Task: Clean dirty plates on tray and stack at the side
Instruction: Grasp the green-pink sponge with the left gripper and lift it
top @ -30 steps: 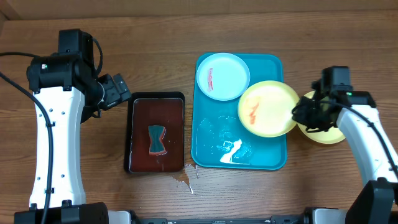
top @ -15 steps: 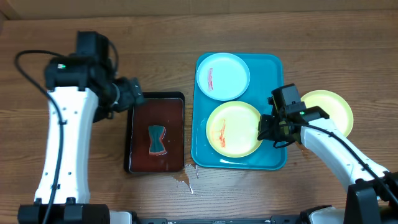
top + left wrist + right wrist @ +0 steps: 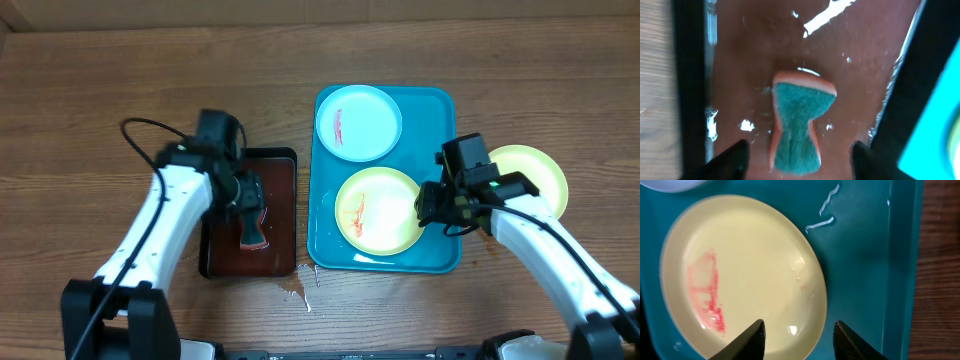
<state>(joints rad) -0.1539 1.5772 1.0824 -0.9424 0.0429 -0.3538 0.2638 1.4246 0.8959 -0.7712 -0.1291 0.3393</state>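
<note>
Red-streaked yellow-green plate [image 3: 740,270] on turquoise tray [image 3: 860,255]: looks light, stiff, probably slippery, so pinch rim. Right gripper [image 3: 799,337] jaws open over it. Left gripper [image 3: 799,155] jaws open above sponge [image 3: 801,115].

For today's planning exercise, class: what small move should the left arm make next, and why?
Probably lower the left end effector and close on the sponge: its open fingers straddle it, and the yellow plate carries a red streak.
</note>
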